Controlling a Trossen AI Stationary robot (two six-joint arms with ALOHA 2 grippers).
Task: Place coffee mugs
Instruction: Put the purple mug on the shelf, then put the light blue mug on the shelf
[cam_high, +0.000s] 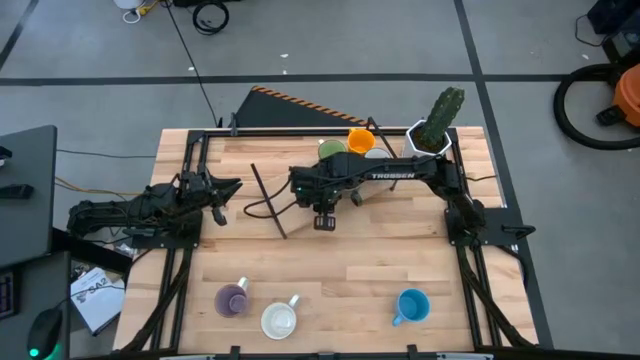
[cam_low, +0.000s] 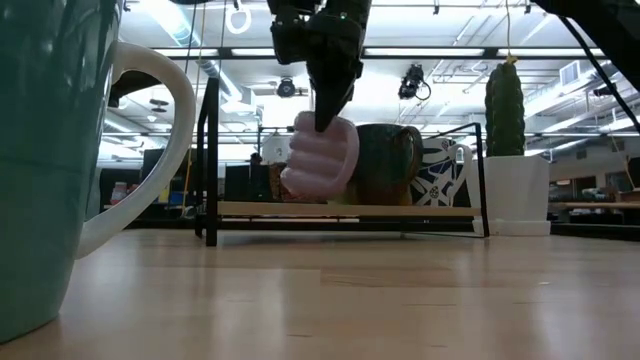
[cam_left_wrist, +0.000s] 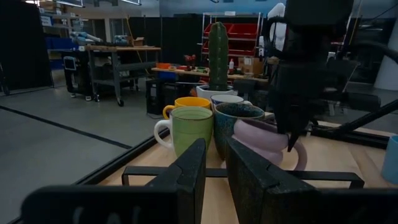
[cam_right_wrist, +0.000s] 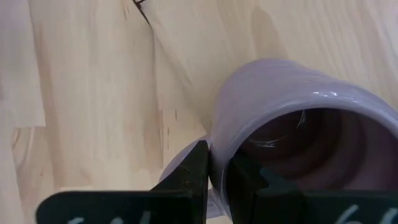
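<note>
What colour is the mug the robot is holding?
Lilac mug, gripped by the right gripper; the right wrist view shows it best.

A lilac mug (cam_right_wrist: 298, 124) is seen from above, its rim pinched between the two dark fingers (cam_right_wrist: 194, 171) of the right hand (cam_right_wrist: 217, 177). Its dark interior is visible. Light wooden desk (cam_right_wrist: 93, 81) boards are seen beneath it.
</note>
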